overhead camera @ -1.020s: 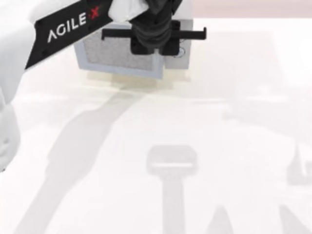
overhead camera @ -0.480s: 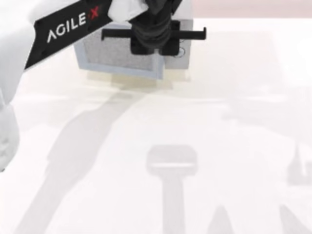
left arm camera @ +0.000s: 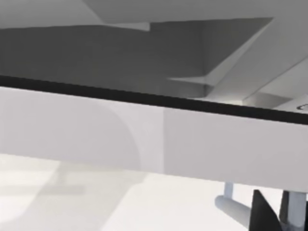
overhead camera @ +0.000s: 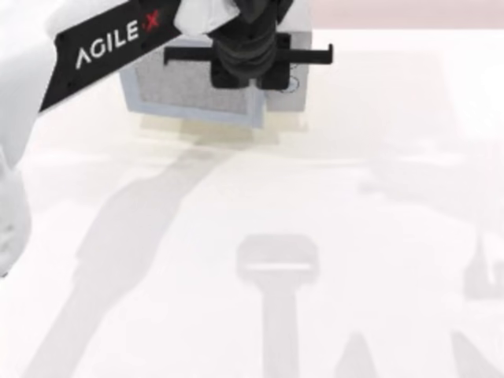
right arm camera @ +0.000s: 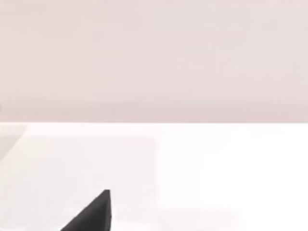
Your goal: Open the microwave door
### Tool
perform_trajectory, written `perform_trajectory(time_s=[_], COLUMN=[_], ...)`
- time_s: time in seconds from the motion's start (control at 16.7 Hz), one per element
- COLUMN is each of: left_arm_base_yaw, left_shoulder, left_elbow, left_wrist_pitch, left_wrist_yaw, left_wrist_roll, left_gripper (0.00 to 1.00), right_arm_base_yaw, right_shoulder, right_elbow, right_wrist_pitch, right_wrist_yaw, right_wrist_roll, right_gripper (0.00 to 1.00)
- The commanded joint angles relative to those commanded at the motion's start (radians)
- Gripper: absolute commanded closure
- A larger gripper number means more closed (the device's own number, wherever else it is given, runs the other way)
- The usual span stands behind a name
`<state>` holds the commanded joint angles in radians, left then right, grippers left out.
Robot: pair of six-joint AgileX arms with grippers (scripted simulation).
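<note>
Left end effector sits at the boxy silver-grey microwave; can't tell its grip. Swing the grey mesh-windowed door out slowly along its hinge arc.

The table was a pale, nearly white surface that filled most of the top view. Soft grey shadows lay across it: one long band ran from the far left part toward the near left corner, a blocky one sat near the middle of the near edge, and smaller pointed ones lay by the right edge. Beyond the far edge stood a plain pinkish backdrop. The right wrist view showed the same white tabletop meeting that pinkish wall along a straight line.
</note>
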<state>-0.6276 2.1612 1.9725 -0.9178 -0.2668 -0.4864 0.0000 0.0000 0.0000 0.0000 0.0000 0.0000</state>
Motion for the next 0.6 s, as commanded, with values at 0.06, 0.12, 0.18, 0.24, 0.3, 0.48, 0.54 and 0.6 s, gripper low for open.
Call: perform_trajectory(time_s=[0.06,0.12,0.18,0.24,0.3,0.48,0.54,0.6], left_arm_base_yaw=[0.0,0.0,0.0,0.0,0.0,-0.006,-0.006,-0.004], left_shoulder=[0.0,0.0,0.0,0.0,0.0,-0.002,-0.011,-0.023], left_elbow=[0.0,0.0,0.0,0.0,0.0,0.0,-0.012,-0.032], left_wrist_pitch=[0.0,0.0,0.0,0.0,0.0,0.004,0.01,0.02], left_wrist_yaw=[0.0,0.0,0.0,0.0,0.0,0.007,0.01,0.015], left_wrist_roll=[0.0,0.0,0.0,0.0,0.0,-0.001,0.008,0.021], left_gripper=[1.0,1.0,1.0,1.0,1.0,1.0,1.0,1.0], right_arm_base_yaw=[0.0,0.0,0.0,0.0,0.0,0.0,0.0,0.0], right_shoulder=[0.0,0.0,0.0,0.0,0.0,0.0,0.0,0.0], right_elbow=[0.0,0.0,0.0,0.0,0.0,0.0,0.0,0.0], right_wrist_pitch=[0.0,0.0,0.0,0.0,0.0,0.0,0.0,0.0], right_wrist_yaw=[0.0,0.0,0.0,0.0,0.0,0.0,0.0,0.0], right_wrist_roll=[0.0,0.0,0.0,0.0,0.0,0.0,0.0,0.0], right_gripper=[0.0,0.0,0.0,0.0,0.0,0.0,0.0,0.0])
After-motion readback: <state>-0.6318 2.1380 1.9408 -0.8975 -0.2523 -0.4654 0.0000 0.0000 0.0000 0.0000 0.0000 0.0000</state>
